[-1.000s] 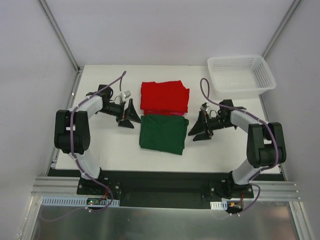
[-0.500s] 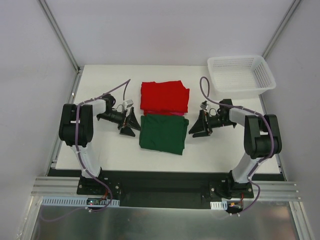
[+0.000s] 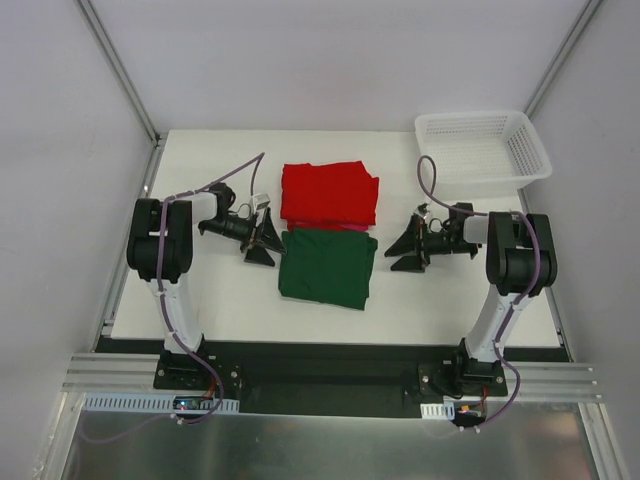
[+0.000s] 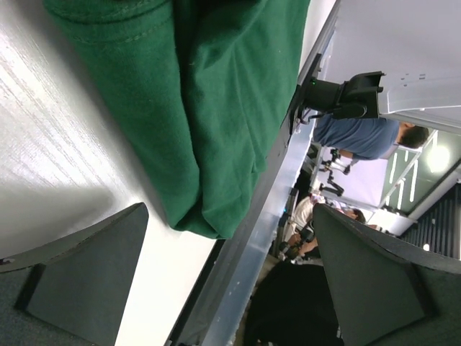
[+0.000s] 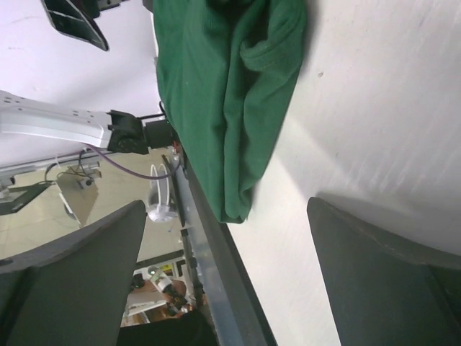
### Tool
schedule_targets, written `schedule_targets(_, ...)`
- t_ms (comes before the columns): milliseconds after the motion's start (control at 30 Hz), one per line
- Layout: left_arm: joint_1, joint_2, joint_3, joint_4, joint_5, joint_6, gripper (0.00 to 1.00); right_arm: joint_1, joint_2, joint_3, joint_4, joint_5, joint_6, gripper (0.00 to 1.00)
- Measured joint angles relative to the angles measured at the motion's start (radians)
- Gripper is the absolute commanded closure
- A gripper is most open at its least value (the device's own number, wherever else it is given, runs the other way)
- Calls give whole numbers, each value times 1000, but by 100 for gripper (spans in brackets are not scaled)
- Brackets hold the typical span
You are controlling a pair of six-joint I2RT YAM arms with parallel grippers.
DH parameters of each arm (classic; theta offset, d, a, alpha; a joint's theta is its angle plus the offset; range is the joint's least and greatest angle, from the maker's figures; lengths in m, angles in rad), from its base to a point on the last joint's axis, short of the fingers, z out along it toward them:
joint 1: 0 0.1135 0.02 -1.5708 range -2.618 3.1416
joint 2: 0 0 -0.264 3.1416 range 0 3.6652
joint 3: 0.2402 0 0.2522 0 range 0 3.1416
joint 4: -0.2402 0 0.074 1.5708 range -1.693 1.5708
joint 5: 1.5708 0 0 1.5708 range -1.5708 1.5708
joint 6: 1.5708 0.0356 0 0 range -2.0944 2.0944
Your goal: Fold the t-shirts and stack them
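Note:
Two folded t-shirts lie mid-table. The bright red one point(image 3: 329, 193) is farther back; the dark green one point(image 3: 326, 266) lies just in front, their edges meeting. My left gripper point(image 3: 261, 240) sits low at the green shirt's left side, open and empty, facing it. My right gripper point(image 3: 406, 248) is off the shirt's right side, a short gap away, also open and empty. In the left wrist view the green shirt point(image 4: 202, 108) fills the top, ahead of the wide-apart fingers point(image 4: 79, 277). The right wrist view shows the same green shirt point(image 5: 227, 94) beyond its spread fingers point(image 5: 382, 274).
A white mesh basket point(image 3: 482, 150) stands at the table's back right corner. Metal frame posts run along both back sides. The table's near edge point(image 5: 216, 267) shows in the wrist views, with a black rail just beyond it.
Both arms have lowered their grippers toward the table. The right gripper drew away from the green shirt to the right; the left stayed near its left edge. The shirts stayed still.

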Motion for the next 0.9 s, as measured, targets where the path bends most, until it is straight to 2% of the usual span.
schedule_targets(433, -5, 81, 49, -12, 6, -3, 1, 8, 47, 6, 129, -51, 178, 0)
schedule_targets(900, -19, 127, 119, -36, 24, 14, 1, 119, 47, -14, 212, -64, 244, 0)
